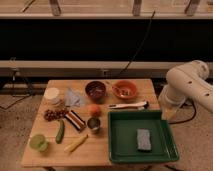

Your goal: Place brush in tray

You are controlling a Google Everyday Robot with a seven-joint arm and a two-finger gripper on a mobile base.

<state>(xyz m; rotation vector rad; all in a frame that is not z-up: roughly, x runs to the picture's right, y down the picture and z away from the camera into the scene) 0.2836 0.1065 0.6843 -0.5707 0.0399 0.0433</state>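
The brush [129, 105] has a long white handle and a dark tip at its right end. It lies flat on the wooden table [45, 155], just behind the far rim of the tray. The dark green tray [125, 137] sits at the table's front right and holds a grey sponge block [144, 139]. My white arm [187, 80] hangs off the table's right side. My gripper [170, 111] is at the arm's lower end beside the table's right edge, to the right of the brush and apart from it.
A brown bowl [95, 90] and an orange bowl [124, 90] stand behind the brush. A peach [94, 110], metal cup [93, 124], striped packet [75, 120], cucumber [60, 131], yellow stick [76, 143], green fruit [38, 142], white tub [51, 95] and blue cloth [74, 98] lie to the left.
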